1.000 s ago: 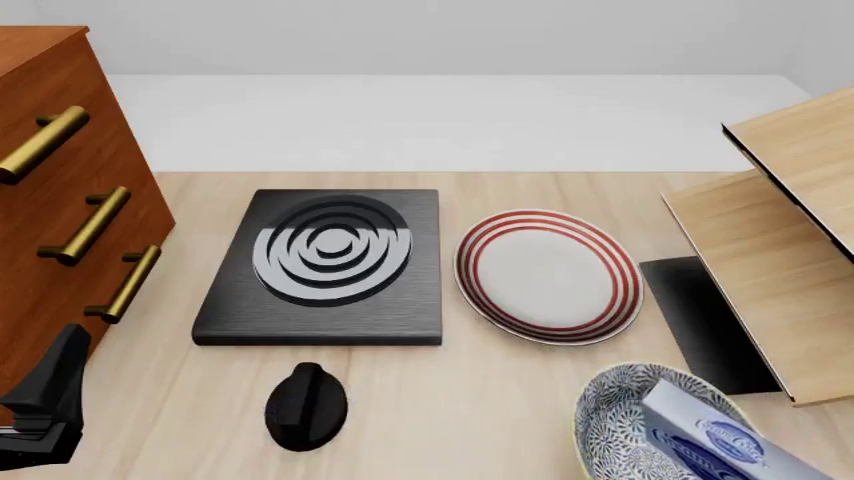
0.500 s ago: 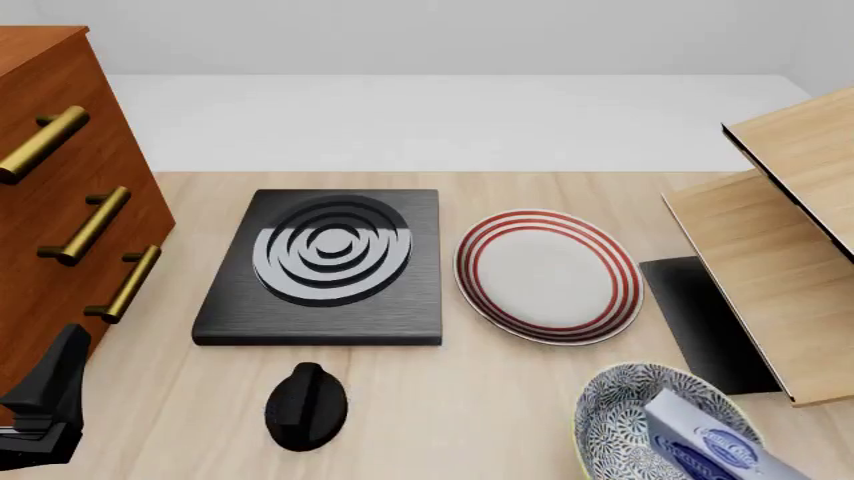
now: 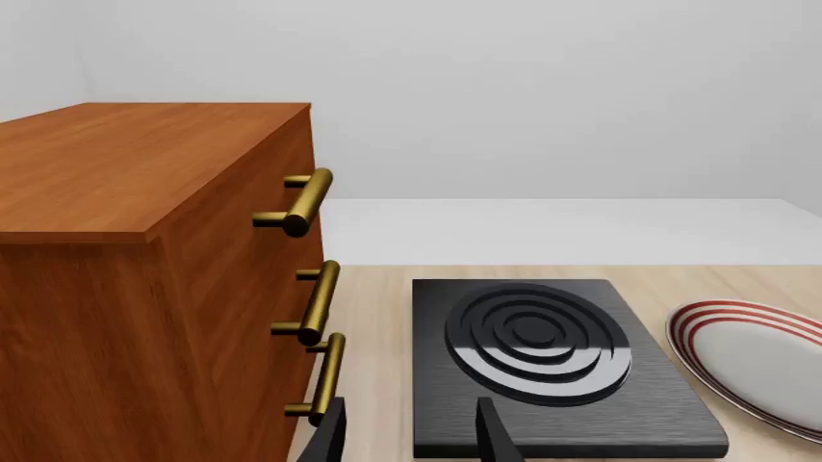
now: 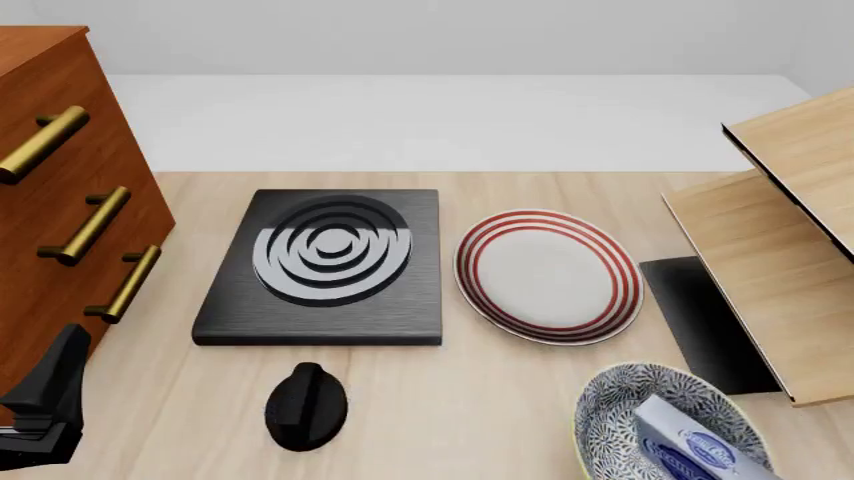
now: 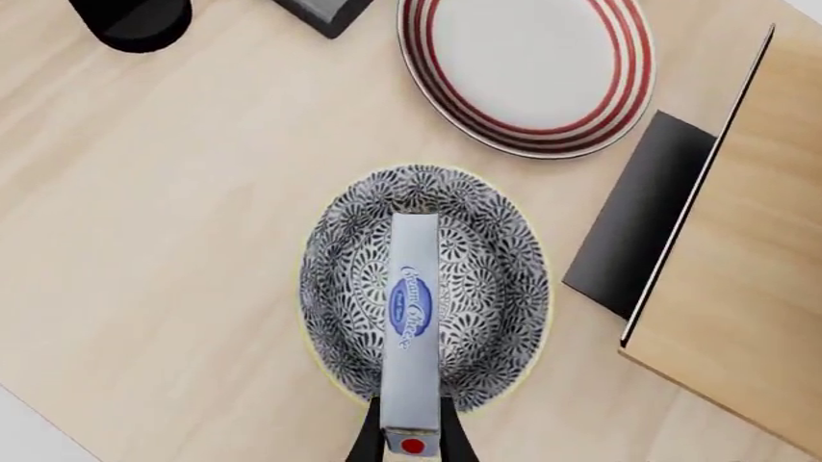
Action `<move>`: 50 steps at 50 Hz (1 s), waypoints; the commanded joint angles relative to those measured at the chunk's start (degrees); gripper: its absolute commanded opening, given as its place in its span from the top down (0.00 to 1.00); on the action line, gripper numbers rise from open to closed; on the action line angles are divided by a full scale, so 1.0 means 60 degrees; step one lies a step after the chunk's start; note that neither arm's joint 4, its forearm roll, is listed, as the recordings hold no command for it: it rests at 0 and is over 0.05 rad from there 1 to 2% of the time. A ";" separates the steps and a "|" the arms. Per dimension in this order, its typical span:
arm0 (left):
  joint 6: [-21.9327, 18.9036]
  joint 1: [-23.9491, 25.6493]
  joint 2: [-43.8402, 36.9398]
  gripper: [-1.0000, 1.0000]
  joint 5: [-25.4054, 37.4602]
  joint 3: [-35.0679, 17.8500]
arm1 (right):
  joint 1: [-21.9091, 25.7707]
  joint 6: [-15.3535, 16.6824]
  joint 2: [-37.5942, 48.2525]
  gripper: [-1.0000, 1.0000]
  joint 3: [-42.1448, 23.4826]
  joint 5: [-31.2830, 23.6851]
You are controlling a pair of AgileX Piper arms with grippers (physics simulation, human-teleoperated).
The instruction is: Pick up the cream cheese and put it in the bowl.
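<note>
Pale wood forms the bench (image 4: pixel 441 400), with a grey-white floor and wall beyond its far edge. On my left stands a red-brown drawer cabinet (image 4: pixel 54 200) with brass handles; beside it lies a black hob plate (image 4: pixel 327 265) with concentric rings, and a black knob (image 4: pixel 307 405) sits nearer to me. A white plate (image 4: pixel 547 275) with red rings lies just right of the hob. My right end effector (image 5: pixel 411 438) is clenched on the cream cheese (image 5: pixel 411 318) — its fingers (image 5: pixel 370 438) press both long sides at one end of the box. The box hangs above the bowl (image 5: pixel 501 289), over its opening, logo facing up. My left end effector (image 3: pixel 411 438) is released — fingers apart, low near the cabinet, holding nothing.
</note>
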State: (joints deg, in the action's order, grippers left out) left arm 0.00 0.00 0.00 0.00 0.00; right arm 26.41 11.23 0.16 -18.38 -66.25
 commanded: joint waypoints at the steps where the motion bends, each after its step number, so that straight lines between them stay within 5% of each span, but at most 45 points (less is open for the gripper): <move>1: 0.0000 0.0000 0.0000 0.00 0.0000 0.0000 | 0.0002 -0.0314 -0.0003 1.00 0.0330 0.0326; 32: 0.0000 0.0000 0.0000 0.00 0.0000 0.0000 | -0.0064 -0.0331 -0.0013 1.00 0.0518 0.0351; 33: 0.0000 0.0000 0.0000 0.00 0.0000 0.0000 | -0.0086 -0.0312 -0.0013 0.00 0.0515 0.0344; 50: 0.0000 0.0000 0.0000 0.00 0.0000 0.0000 | -0.0054 -0.0292 -0.0013 0.00 0.0452 0.0291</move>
State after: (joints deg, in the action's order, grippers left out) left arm 0.00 0.00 0.00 0.00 0.00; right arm 26.01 9.52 0.08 -15.31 -64.29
